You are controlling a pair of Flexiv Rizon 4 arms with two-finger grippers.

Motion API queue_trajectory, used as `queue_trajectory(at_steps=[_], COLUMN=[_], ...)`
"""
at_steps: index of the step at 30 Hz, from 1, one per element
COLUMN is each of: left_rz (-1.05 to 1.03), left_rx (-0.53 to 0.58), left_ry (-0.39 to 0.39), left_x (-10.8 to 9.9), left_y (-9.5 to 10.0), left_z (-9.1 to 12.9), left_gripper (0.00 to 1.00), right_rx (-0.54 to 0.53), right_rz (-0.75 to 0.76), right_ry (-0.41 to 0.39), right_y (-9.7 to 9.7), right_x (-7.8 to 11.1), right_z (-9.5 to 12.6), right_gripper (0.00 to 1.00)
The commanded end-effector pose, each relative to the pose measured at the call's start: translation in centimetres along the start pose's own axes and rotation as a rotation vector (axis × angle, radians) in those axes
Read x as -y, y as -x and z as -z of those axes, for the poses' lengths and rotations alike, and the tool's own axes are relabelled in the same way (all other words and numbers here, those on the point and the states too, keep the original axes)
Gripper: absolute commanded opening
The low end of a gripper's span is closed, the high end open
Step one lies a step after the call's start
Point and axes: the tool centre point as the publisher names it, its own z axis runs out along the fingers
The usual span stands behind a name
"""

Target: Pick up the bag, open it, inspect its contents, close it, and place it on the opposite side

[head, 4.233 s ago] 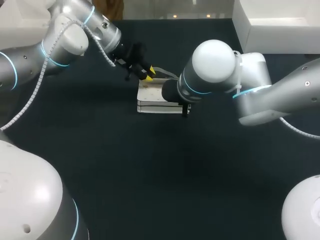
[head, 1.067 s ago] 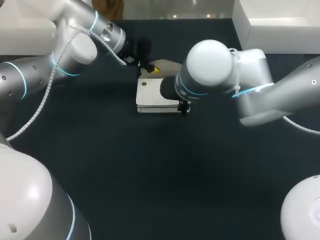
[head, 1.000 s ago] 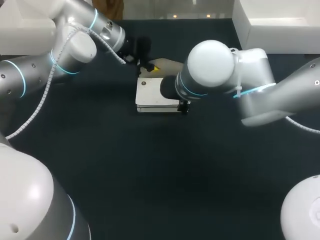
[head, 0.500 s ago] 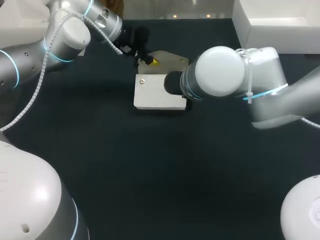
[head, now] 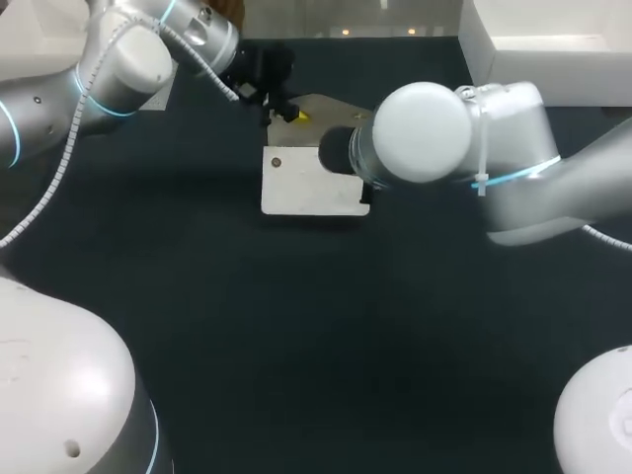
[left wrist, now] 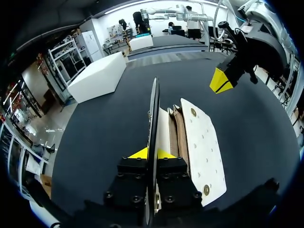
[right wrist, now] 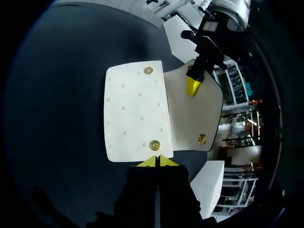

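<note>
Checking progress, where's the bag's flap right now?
Head view, far middle: the flap stands open beyond the bag, pinched in the left end effector.

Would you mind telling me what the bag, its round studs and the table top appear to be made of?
The bag looks like white leather or imitation leather, matte, with rows of small dimples. Its studs look like polished gold-coloured metal: they glint. The table top seems a dark matte cloth or mat, though I cannot tell which.

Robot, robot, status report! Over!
Left gripper shut on flap, held up. Right gripper shut, at bag edge. Bag held open above table. Nothing in the way.
</note>
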Motion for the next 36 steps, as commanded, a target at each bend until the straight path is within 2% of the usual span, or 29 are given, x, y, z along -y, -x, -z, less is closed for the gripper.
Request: queue_trajectory(at_steps=[1, 8, 18, 36], left_rz=[0.0, 0.016, 0.044, 0.089], left_rx=[0.006, -0.007, -0.024, -0.08], left_ry=[-0.001, -0.009, -0.004, -0.03], left_x=[0.1, 1.1, 1.8, 1.9], left_y=[-0.2, -0.5, -0.9, -1.5], left_z=[0.1, 0.8, 1.8, 1.6], left_gripper=[0.0, 0.0, 0.0, 0.0], right_rx=[-0.023, -0.06, -0.06, -0.097], right_rz=[0.006, 0.018, 0.008, 0.008], right_ry=[-0.025, -0.028, -0.008, 0.0], right_y=[0.7, 2.4, 3.9, 3.7], right_x=[-0.9, -1.9, -1.9, -2.5], right_z=[-0.3, -1.0, -1.6, -5.4], right_gripper=[0.0, 0.0, 0.0, 0.0])
